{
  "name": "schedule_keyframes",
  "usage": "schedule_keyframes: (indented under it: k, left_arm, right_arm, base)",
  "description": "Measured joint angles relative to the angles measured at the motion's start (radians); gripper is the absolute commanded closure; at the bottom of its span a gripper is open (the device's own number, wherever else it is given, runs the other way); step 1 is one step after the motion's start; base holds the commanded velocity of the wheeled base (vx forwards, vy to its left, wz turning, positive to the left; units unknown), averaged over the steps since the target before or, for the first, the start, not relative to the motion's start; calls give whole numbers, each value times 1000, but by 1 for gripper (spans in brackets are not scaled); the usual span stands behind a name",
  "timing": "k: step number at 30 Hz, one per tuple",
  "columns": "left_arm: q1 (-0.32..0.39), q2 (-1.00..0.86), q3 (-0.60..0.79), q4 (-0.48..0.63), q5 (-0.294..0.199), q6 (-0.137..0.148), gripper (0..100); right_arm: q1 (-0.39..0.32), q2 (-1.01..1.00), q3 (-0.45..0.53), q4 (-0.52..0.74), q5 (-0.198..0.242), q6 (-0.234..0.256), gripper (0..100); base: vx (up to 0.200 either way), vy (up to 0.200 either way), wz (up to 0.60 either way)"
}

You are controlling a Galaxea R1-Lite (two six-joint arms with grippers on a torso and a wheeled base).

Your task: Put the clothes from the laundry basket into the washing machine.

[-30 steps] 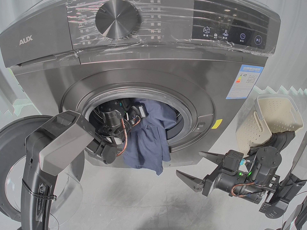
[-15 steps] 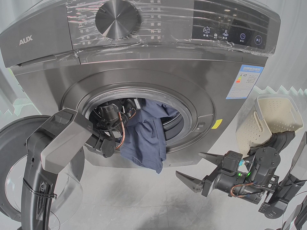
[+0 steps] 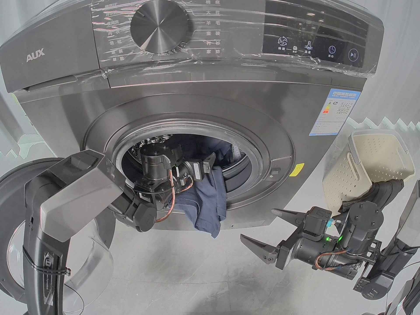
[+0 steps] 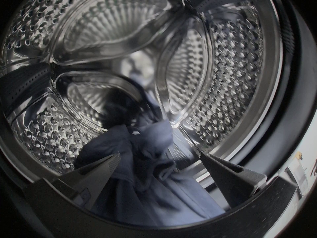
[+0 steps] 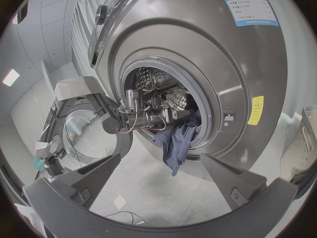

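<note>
Left claw sits in the mouth of the washing machine, jaws spread wide, gripping nothing. The navy shirt lies half in the drum, its tail hanging over the door lip. It's soft, light and floppy, so I'd pinch a bunched fold at the lip. Right claw hangs wide open and empty, near the laundry basket.

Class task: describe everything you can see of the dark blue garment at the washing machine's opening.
The dark blue garment looks like soft, thin cloth, crumpled into folds. Part is bunched low in the steel drum; the rest drapes over the opening's lower rim and hangs down the front of the washing machine, ending in a corner. The open left gripper sits just above it; contact cannot be told.
</note>
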Motion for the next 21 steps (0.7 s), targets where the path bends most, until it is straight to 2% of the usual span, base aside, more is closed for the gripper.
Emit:
schedule_keyframes:
  k: [7,10,11,21]
  left_arm:
    - [-29,-8,82,20,-28,48,0]
    - [-32,6,89,21,-30,60,0]
    - [-32,11,89,22,-31,63,100]
    - [-32,41,79,42,-42,70,100]
  right_arm:
    - [4,0,0,0,0,0,0]
    - [5,0,0,0,0,-1,0]
    - [5,0,0,0,0,-1,0]
    - [6,0,-2,-1,0,-1,0]
  base:
    - [0,0,0]
    - [0,0,0]
    - [0,0,0]
    - [0,0,0]
